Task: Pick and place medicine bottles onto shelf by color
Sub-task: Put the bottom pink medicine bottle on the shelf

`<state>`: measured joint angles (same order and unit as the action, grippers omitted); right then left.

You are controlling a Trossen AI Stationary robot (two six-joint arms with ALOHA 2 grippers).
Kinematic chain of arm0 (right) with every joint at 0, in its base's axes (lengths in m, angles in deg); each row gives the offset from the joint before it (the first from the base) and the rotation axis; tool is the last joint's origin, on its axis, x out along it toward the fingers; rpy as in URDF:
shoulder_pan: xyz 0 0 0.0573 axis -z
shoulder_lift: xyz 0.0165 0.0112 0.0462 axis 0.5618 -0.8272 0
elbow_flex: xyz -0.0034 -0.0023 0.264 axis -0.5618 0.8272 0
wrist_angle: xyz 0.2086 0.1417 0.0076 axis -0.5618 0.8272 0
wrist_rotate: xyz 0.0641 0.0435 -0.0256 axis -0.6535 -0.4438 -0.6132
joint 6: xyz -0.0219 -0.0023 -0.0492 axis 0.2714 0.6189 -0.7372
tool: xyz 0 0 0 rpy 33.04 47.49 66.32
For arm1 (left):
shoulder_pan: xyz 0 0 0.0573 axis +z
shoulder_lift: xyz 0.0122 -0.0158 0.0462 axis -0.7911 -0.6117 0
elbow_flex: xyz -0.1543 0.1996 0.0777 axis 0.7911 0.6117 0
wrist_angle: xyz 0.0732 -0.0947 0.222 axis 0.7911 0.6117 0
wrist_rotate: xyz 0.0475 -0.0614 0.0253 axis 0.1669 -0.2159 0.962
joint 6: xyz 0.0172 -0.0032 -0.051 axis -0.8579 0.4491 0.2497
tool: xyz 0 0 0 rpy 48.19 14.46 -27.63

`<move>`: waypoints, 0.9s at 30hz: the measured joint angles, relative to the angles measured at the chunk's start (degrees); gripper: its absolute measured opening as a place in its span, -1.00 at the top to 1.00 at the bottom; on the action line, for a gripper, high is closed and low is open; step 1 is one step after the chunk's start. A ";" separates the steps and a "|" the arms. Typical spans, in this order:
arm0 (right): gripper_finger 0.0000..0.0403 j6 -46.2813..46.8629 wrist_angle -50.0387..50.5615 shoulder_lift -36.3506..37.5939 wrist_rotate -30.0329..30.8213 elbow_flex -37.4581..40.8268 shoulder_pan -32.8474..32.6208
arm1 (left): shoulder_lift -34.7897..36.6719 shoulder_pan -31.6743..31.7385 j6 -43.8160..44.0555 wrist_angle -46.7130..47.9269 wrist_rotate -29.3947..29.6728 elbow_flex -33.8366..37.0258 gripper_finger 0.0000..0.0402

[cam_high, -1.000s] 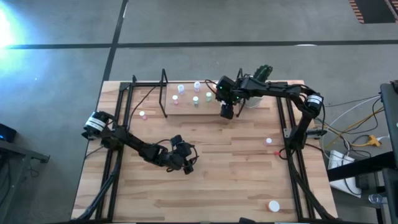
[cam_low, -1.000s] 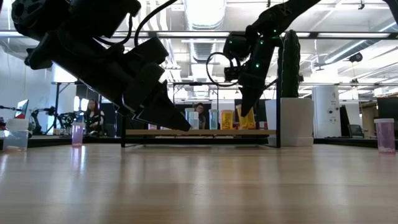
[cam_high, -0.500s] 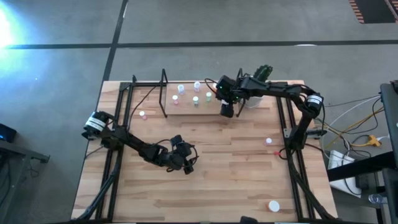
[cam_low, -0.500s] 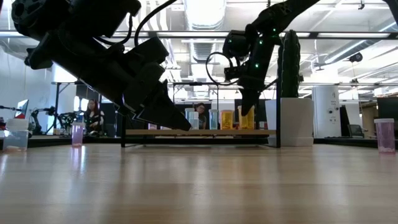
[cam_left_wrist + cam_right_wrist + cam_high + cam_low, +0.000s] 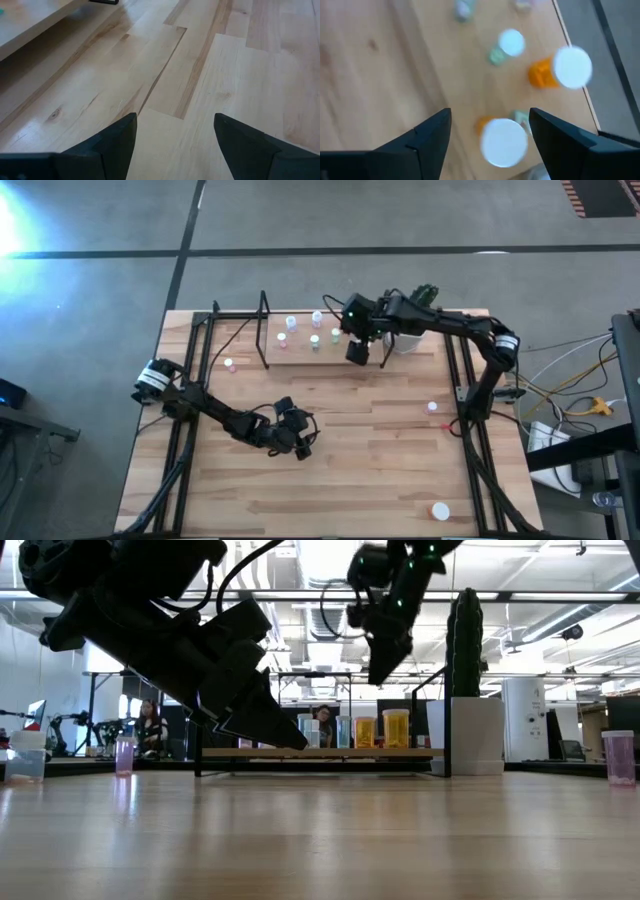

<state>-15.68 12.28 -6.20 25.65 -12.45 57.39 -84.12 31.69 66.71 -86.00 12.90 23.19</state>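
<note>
The shelf (image 5: 300, 352) stands at the table's far middle, with several white-capped bottles upright on its board (image 5: 320, 752). My right gripper (image 5: 357, 352) is open and empty above the shelf's right end, high over an orange bottle (image 5: 396, 728) that stands on the board. In the right wrist view that gripper (image 5: 490, 112) looks down on this bottle (image 5: 504, 141), a second orange bottle (image 5: 560, 70) and a green one (image 5: 504, 47). My left gripper (image 5: 300, 445) is open and empty, low over the table's middle (image 5: 175, 117).
A white pot with a cactus (image 5: 478, 735) stands just right of the shelf. Loose pink bottles stand at the table's left (image 5: 228, 363) and right (image 5: 433, 407). Another white-capped bottle (image 5: 440, 510) stands near the front right corner. Black rails run along both sides.
My right gripper has risen from the orange bottle at the shelf's right end and gone a little toward the table's left and far edge. The bottle stays upright on the board, clear of the fingers.
</note>
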 joint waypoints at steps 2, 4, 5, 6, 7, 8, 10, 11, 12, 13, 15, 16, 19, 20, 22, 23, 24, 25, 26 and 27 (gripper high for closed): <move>-0.26 0.13 -0.04 0.38 0.00 -0.56 -1.91 | 0.01 0.00 -0.01 0.02 0.00 0.00 -0.24; -0.25 0.29 0.09 0.74 -0.02 -0.60 -4.23 | 0.01 0.00 0.00 0.02 0.00 0.00 -0.24; -0.25 0.50 0.02 0.96 -0.04 -0.45 -5.50 | 0.01 0.00 0.00 0.02 0.00 0.00 -0.24; -0.25 0.75 0.06 1.24 -0.02 -0.18 -6.88 | 0.00 0.00 0.00 0.04 0.00 0.00 -0.24; -0.25 0.97 0.21 1.57 -0.02 0.16 -8.44 | 0.01 0.00 0.00 0.04 0.00 0.00 -0.24; -0.25 1.06 0.18 2.02 -0.02 0.61 -10.17 | 0.00 0.00 0.00 0.04 0.00 0.00 -0.24; -0.24 1.08 0.41 3.04 -0.05 1.67 -13.92 | 0.00 -0.02 0.00 0.07 0.00 0.00 -0.24; -0.24 1.22 0.66 3.55 -0.07 2.21 -15.87 | 0.00 0.00 0.00 0.07 0.00 0.00 -0.24; -0.24 1.60 0.96 4.02 -0.07 2.72 -17.92 | 0.01 0.00 0.00 0.12 0.00 0.00 -0.24; -0.23 2.06 1.39 4.50 -0.07 3.25 -20.11 | 0.00 0.00 -0.01 0.15 0.00 0.00 -0.24; -0.22 3.74 1.92 5.74 -0.06 4.81 -24.37 | 0.01 -0.01 0.00 0.15 0.00 0.00 -0.24; -0.22 4.63 1.95 6.37 -0.06 5.76 -26.66 | 0.01 -0.01 0.00 0.14 -0.01 0.00 -0.24; -0.22 8.10 2.57 8.34 -0.05 9.03 -33.44 | 0.01 0.00 -0.01 0.13 -0.01 0.00 -0.24; -0.22 9.38 2.83 8.91 -0.05 10.19 -35.78 | 0.00 0.00 0.00 0.13 0.00 0.00 -0.24; -0.22 12.87 3.56 10.02 -0.12 12.39 -40.28 | 0.00 -0.01 -0.02 0.14 0.00 0.00 -0.24; -0.22 14.85 3.96 10.49 -0.13 13.41 -42.42 | 0.00 0.00 -0.02 0.13 0.00 0.00 -0.24; -0.22 16.85 4.40 10.94 -0.12 14.40 -44.33 | 0.01 -0.01 -0.02 0.07 -0.01 0.00 -0.24; -0.22 18.90 4.85 11.38 -0.10 15.28 -46.07 | 0.00 0.00 -0.02 0.07 -0.01 0.00 -0.24; -0.22 21.31 5.26 11.76 -0.09 16.21 -47.71 | 0.00 0.00 -0.01 0.05 0.00 0.00 -0.24; -0.22 23.82 5.62 11.97 -0.08 17.15 -49.27 | 0.00 -0.02 -0.01 -0.01 -0.01 0.00 -0.24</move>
<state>8.14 17.91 5.77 25.56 4.70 8.12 -84.12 31.67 66.69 -86.01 12.89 23.19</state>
